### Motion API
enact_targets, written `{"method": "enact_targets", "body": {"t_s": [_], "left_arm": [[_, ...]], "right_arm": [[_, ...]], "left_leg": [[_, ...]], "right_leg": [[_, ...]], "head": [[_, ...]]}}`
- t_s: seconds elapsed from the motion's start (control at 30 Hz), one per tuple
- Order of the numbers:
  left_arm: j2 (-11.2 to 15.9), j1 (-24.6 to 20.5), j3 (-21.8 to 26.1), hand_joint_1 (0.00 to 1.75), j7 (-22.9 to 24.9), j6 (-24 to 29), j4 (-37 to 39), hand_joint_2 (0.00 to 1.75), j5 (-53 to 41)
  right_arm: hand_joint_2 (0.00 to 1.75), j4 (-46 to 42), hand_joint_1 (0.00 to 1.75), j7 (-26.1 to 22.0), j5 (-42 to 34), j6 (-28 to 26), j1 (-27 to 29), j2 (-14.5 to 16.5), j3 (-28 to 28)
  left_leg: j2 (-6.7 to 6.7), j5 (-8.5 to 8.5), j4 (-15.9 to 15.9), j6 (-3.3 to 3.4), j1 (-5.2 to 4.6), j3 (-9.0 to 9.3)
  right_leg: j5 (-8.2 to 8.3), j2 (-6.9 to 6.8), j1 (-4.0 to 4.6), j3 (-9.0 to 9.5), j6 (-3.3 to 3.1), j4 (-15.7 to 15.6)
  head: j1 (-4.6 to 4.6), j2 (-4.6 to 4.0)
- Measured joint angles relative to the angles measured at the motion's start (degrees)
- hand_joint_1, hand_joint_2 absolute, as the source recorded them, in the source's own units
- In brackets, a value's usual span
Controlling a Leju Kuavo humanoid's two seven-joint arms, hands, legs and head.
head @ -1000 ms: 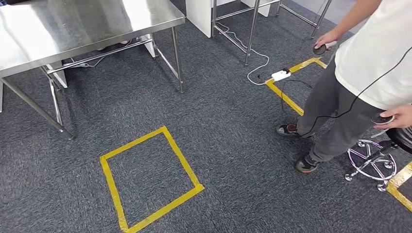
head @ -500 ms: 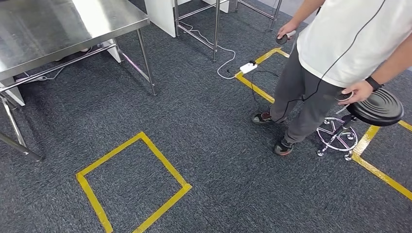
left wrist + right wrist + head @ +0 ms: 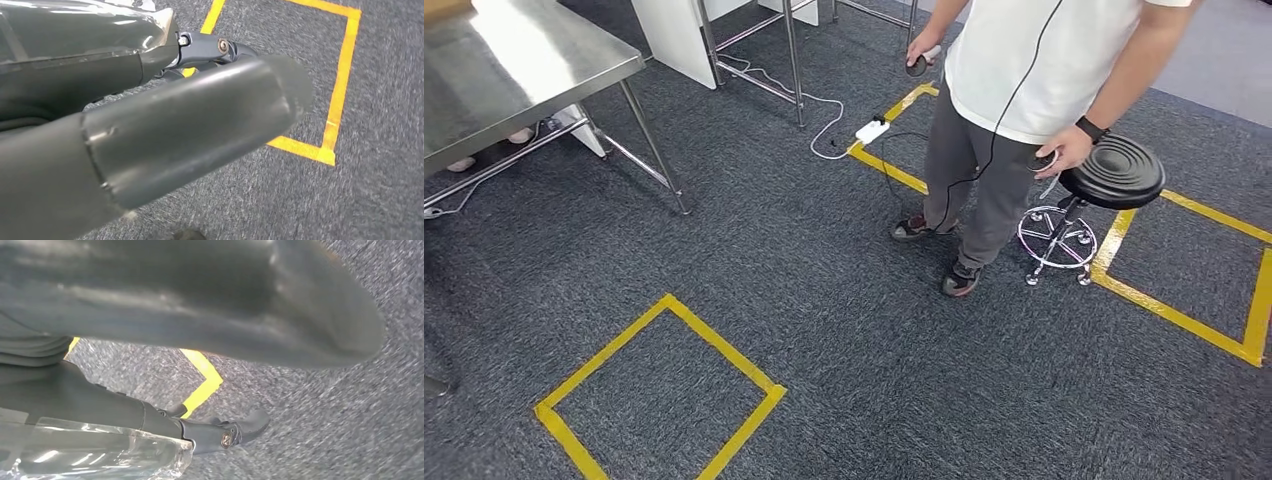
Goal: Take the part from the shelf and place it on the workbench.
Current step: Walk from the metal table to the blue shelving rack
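A steel workbench (image 3: 514,70) stands at the far left of the head view, its top bare where it shows. In the left wrist view my left hand (image 3: 190,125) hangs over the grey carpet, thumb and dark fingers (image 3: 210,47) stretched out with nothing in them. My right hand (image 3: 200,300) hangs the same way in the right wrist view, its fingers (image 3: 225,435) straight and holding nothing.
A person (image 3: 1034,80) stands ahead on the right beside a black stool (image 3: 1114,170), a round controller in each hand. Yellow tape squares (image 3: 664,390) mark the carpet. A white power strip (image 3: 871,131) and cable lie near table legs (image 3: 794,60).
The whole head picture has shifted left, so the camera has turned right. The workbench has slid toward the left edge, and the person, stool and right tape square have come further into view.
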Motion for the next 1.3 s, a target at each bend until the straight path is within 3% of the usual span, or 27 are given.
{"method": "enact_targets", "body": {"t_s": [0.03, 0.07, 0.13, 0.2, 0.27, 0.33, 0.4, 0.47, 0.53, 0.57, 0.63, 0.7, 0.77, 0.8, 0.87, 0.93, 0.97, 1.0, 1.03, 1.07, 1.13, 1.17, 1.23, 1.3], "left_arm": [[0.0, 0.1, -0.1, 0.00, 0.0, 0.0, 0.0, 0.00, 0.0], [0.1, 0.1, -0.1, 0.00, 0.0, 0.1, 0.0, 0.00, 0.0], [0.1, 0.1, -0.2, 0.00, 0.0, 0.1, 0.0, 0.00, 0.1], [0.1, 0.1, -0.2, 0.00, 0.0, 0.1, 0.0, 0.00, 0.2], [0.0, 0.0, -0.3, 0.00, 0.0, 0.1, 0.0, 0.00, 0.3], [0.0, 0.0, -0.3, 0.00, 0.0, 0.1, 0.0, 0.87, 0.4], [0.1, 0.0, -0.3, 0.00, 0.0, 0.2, 0.0, 1.75, 0.5], [0.1, 0.2, -0.3, 0.00, 0.0, 0.2, 0.0, 1.75, 0.5], [0.1, 0.3, -0.4, 0.00, 0.0, 0.2, 0.0, 1.75, 0.5], [0.1, 0.3, -0.4, 0.00, 0.0, 0.2, 0.0, 1.75, 0.5], [0.1, 0.2, -0.4, 0.00, 0.0, 0.2, 0.0, 1.75, 0.5], [0.1, 0.2, -0.4, 0.00, 0.0, 0.2, 0.0, 1.75, 0.5], [0.0, 0.0, -0.5, 0.00, 0.0, 0.2, 0.0, 1.75, 0.5], [0.0, -0.2, -0.5, 0.00, 0.0, 0.2, -0.1, 1.75, 0.5], [0.0, -0.3, -0.6, 0.00, 0.0, 0.2, -0.1, 1.75, 0.5], [0.0, -0.2, -0.6, 0.00, 0.1, 0.3, -0.1, 1.75, 0.4], [-0.1, -0.1, -0.7, 0.00, 0.1, 0.3, -0.1, 1.75, 0.4], [-0.1, 0.0, -0.7, 0.00, 0.1, 0.3, -0.1, 1.75, 0.4], [0.0, 0.0, -0.7, 0.00, 0.1, 0.3, -0.1, 1.75, 0.4], [0.0, 0.1, -0.7, 0.00, 0.1, 0.3, -0.1, 1.75, 0.4], [0.0, 0.1, -0.7, 0.00, 0.1, 0.3, -0.1, 1.75, 0.4], [0.0, 0.1, -0.7, 0.00, 0.1, 0.3, -0.1, 1.75, 0.4], [0.0, 0.1, -0.8, 0.00, 0.2, 0.3, -0.1, 1.75, 0.5], [-0.1, 0.0, -0.9, 0.00, 0.2, 0.3, -0.1, 1.75, 0.7]], "right_arm": [[0.00, 0.0, 0.00, 0.0, 0.0, 0.0, 0.0, 0.0, 0.0], [0.00, 0.0, 0.00, 0.0, 0.0, 0.0, 0.1, 0.0, 0.0], [0.00, 0.0, 0.00, 0.0, 0.0, 0.0, -0.1, 0.1, 0.0], [0.00, 0.0, 0.00, 0.0, 0.0, 0.0, -0.2, 0.1, 0.0], [0.00, 0.0, 0.00, 0.0, 0.1, 0.0, -0.1, 0.0, 0.0], [0.00, 0.0, 0.00, 0.0, 0.1, 0.0, 0.0, 0.0, 0.0], [0.00, 0.0, 0.00, 0.1, 0.1, 0.0, -0.1, 0.1, 0.0], [0.00, 0.0, 0.00, 0.1, 0.2, 0.0, -0.2, 0.2, 0.0], [0.00, 0.0, 0.00, 0.1, 0.2, 0.0, -0.1, 0.2, 0.0], [0.00, 0.0, 0.00, 0.1, 0.2, 0.0, 0.0, 0.2, 0.0], [0.00, 0.0, 0.00, 0.1, 0.1, 0.0, -0.1, 0.2, 0.0], [0.00, 0.0, 0.00, 0.1, 0.1, 0.0, -0.3, 0.2, 0.0], [0.00, 0.0, 0.00, 0.1, 0.0, 0.0, -0.2, 0.2, 0.0], [0.00, 0.0, 0.00, 0.1, 0.0, 0.0, -0.1, 0.2, 0.0], [0.00, 0.0, 0.00, 0.1, -0.1, 0.0, 0.0, 0.2, 0.0], [0.00, 0.0, 0.00, 0.1, -0.1, 0.0, -0.1, 0.2, 0.0], [0.00, 0.0, 0.00, 0.1, -0.1, 0.0, -0.1, 0.2, 0.0], [0.00, 0.0, 0.00, 0.1, -0.1, 0.0, 0.0, 0.2, 0.0], [0.00, 0.0, 0.00, 0.1, -0.1, 0.0, 0.0, 0.2, 0.0], [0.00, 0.0, 0.00, 0.1, -0.1, 0.0, 0.1, 0.2, 0.0], [0.00, 0.0, 0.00, 0.1, -0.1, 0.0, 0.0, 0.2, 0.0], [0.00, 0.0, 0.00, 0.1, -0.1, 0.0, 0.0, 0.2, 0.0], [0.00, 0.0, 0.00, 0.1, 0.0, 0.0, -0.1, 0.3, 0.0], [0.00, 0.0, 0.00, 0.1, 0.1, 0.2, 0.0, 0.2, 0.0]], "left_leg": [[-0.13, 1.41, -1.1, 0.02, 0.03, 0.30], [-0.52, 3.68, -4.2, 0.03, 0.15, 1.55], [-2.98, 7.28, -11.6, 0.08, 0.53, 4.66], [-4.52, 8.09, -14.5, 0.39, 0.55, 5.75], [-3.38, 8.33, -14.8, 1.19, 0.20, 5.65], [-2.06, 8.79, -15.4, 2.24, 0.11, 5.75], [-0.53, 9.08, -15.8, 2.96, 0.02, 5.73], [1.19, 9.10, -15.8, 3.15, -0.21, 5.55], [2.69, 9.09, -15.8, 3.12, -0.29, 5.46], [3.39, 9.06, -15.8, 3.04, -0.28, 5.50], [4.64, 8.84, -15.7, 2.57, -0.45, 5.76], [5.85, 8.50, -15.6, 1.73, -0.73, 6.23], [6.99, 8.26, -15.8, 0.92, -0.67, 6.74], [6.78, 8.00, -15.6, 0.55, -0.46, 6.83], [4.29, 5.94, -13.2, 0.02, -0.11, 5.94], [1.08, 1.96, -6.2, -0.08, 0.01, 2.83], [0.35, 0.34, -2.3, -0.05, 0.00, 0.96], [0.09, -0.12, 0.1, 0.01, 0.00, -0.39], [-0.03, 0.58, 0.5, 0.11, 0.00, -0.88], [-0.18, 2.42, -1.4, 0.25, 0.01, -0.27], [-2.11, 6.78, -8.7, 0.64, 0.08, 2.68], [-3.21, 8.09, -11.9, 0.79, 0.13, 3.96], [-4.28, 8.56, -14.5, 1.11, -0.06, 4.90], [-3.07, 8.86, -15.1, 1.74, -0.30, 5.08]], "right_leg": [[-0.01, 0.78, 0.05, 0.04, 0.01, 0.1], [-0.02, 1.60, 0.06, 0.06, 0.03, 0.3], [-0.13, 3.02, 0.20, -0.26, 0.26, 0.9], [-0.06, 4.11, 0.43, -1.08, 0.82, 1.2], [0.24, 5.11, 0.50, -1.92, 1.68, 1.1], [-0.51, 3.74, 0.45, -2.95, 2.11, 2.5], [-3.54, 0.68, 0.34, -5.72, 1.82, 8.3], [-6.77, -0.70, 0.19, -9.24, 1.86, 15.7], [-7.15, -1.10, -0.02, -9.67, 2.58, 17.5], [-6.08, -1.51, -0.19, -7.98, 3.10, 14.8], [-3.43, -4.25, -0.33, -3.16, 3.74, 6.5], [-1.84, -6.32, 0.00, -0.58, 3.17, 1.6], [-1.53, -5.48, 0.40, -0.75, 2.05, 1.4], [-1.38, -4.87, 0.18, -0.60, 1.61, 1.3], [-0.97, -3.65, -0.27, -0.31, 0.69, 1.0], [-0.73, -2.33, -0.15, -0.32, 0.04, 1.0], [-0.68, -1.53, 0.09, -0.36, -0.16, 1.0], [-0.66, -0.68, 0.29, -0.37, -0.21, 1.1], [-0.67, 0.17, 0.43, -0.33, -0.21, 1.1], [-0.67, 1.00, 0.50, -0.25, -0.21, 1.1], [-0.71, 2.54, 0.62, -0.17, -0.14, 1.3], [-0.73, 3.23, 0.73, -0.30, -0.04, 1.4], [-0.61, 4.40, 0.81, -0.93, 0.48, 1.5], [-0.41, 5.03, 0.63, -1.63, 1.20, 1.4]], "head": [[-0.02, 0.00], [-0.02, 0.00], [-0.02, 0.00], [0.04, 0.00], [0.05, 0.00], [0.15, 0.00], [0.39, 0.00], [0.52, 0.00], [0.54, 0.00], [0.55, 0.00], [0.61, 0.00], [0.55, 0.00], [0.48, 0.00], [0.45, 0.00], [0.30, 0.00], [0.13, 0.00], [0.10, 0.00], [0.12, 0.00], [0.11, 0.00], [0.11, 0.00], [0.10, 0.00], [0.14, 0.00], [0.16, 0.00], [0.14, 0.00]]}}
